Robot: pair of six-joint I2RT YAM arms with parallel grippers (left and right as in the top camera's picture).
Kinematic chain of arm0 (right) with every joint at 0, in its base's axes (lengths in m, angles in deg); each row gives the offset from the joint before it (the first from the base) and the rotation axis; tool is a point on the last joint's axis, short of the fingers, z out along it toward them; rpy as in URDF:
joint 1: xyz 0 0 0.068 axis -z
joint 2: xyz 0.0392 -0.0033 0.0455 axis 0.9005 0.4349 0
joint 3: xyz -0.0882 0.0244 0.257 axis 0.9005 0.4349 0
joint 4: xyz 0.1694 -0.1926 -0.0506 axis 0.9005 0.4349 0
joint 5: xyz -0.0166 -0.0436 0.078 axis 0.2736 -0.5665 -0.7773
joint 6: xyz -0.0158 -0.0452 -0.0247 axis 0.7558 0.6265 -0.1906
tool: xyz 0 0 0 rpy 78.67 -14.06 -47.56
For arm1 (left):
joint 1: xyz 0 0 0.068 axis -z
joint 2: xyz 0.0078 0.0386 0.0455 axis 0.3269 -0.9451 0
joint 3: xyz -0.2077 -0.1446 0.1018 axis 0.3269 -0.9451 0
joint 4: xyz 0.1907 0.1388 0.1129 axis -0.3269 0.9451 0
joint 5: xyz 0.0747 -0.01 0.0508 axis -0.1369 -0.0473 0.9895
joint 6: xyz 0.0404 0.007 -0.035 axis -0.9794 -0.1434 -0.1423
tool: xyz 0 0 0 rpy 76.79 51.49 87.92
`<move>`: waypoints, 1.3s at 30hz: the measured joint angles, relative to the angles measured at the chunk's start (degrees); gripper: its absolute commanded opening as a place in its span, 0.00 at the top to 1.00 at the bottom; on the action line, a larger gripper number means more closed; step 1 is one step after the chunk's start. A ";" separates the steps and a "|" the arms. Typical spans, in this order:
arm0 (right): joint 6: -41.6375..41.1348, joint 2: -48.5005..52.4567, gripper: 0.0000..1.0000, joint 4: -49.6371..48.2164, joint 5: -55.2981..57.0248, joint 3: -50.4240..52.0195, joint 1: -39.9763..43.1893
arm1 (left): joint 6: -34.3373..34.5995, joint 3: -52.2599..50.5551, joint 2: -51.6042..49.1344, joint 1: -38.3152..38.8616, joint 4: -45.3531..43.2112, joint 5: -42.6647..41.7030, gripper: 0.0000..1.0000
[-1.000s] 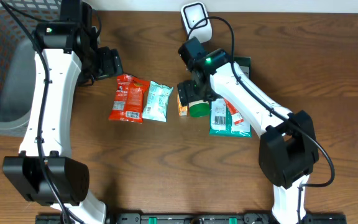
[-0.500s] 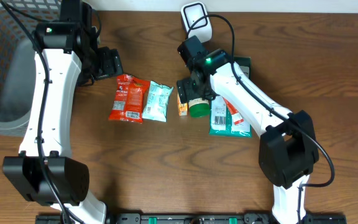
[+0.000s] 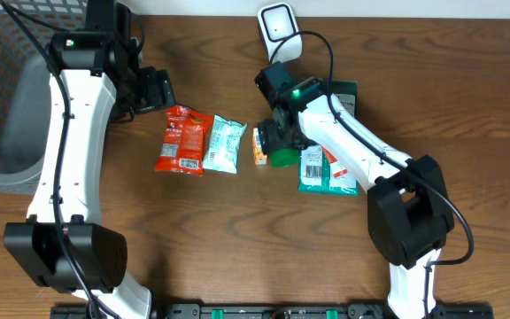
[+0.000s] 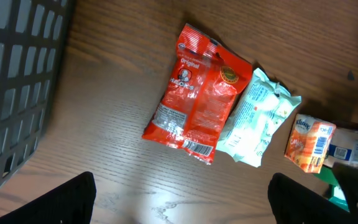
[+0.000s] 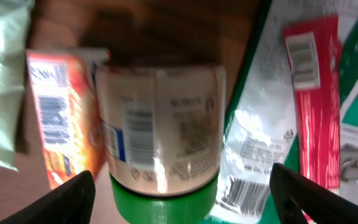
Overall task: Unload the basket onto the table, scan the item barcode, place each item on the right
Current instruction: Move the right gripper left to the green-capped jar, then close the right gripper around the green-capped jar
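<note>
Left jaws, right jaws gape; arm [image 3: 348,142] mostly hides jar [image 5: 160,124] (green lid [image 3: 283,159] shows).

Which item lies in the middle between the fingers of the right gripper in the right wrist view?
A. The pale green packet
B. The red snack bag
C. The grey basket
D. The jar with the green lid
D: in the right wrist view the jar with the green lid lies on its side between the open fingers of the right gripper, with the orange box off to one side of it.
</note>
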 measured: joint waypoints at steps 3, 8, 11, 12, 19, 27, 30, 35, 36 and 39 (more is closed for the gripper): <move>-0.26 0.00 0.13 1.07 -0.15 0.04 0.00 | 0.02 0.00 0.00 0.00 0.00 0.00 0.11; -0.24 0.00 0.13 2.19 -0.83 0.09 0.00 | 0.02 0.00 0.00 0.00 0.00 0.00 0.11; -0.02 0.00 0.15 2.84 -1.44 0.09 0.00 | 0.02 0.00 0.00 0.00 0.00 0.00 0.11; 0.04 0.00 0.17 3.10 -1.64 0.09 0.00 | 0.02 0.00 0.00 0.00 0.00 0.00 0.11; 0.42 -0.07 0.21 6.62 -2.75 0.17 -0.02 | 0.00 0.00 0.00 0.00 0.00 0.00 0.11; -0.33 -7.76 0.20 4.90 -1.49 2.51 -1.55 | 0.00 0.00 0.00 0.00 0.00 0.00 0.11; -1.22 -11.13 0.20 -0.17 -1.07 6.75 -1.86 | 0.02 0.00 0.00 0.00 0.00 0.00 0.11; -1.64 -12.22 0.22 -13.22 -0.94 17.51 -1.86 | 0.00 0.00 0.00 0.00 -0.02 0.00 0.11; -1.53 -12.20 0.24 -14.40 -0.94 18.75 -1.84 | 0.00 0.00 0.00 0.00 0.00 0.00 0.11; -1.22 -12.20 0.27 -16.90 -0.63 19.76 -1.86 | 0.00 0.00 0.00 0.00 0.00 0.00 0.11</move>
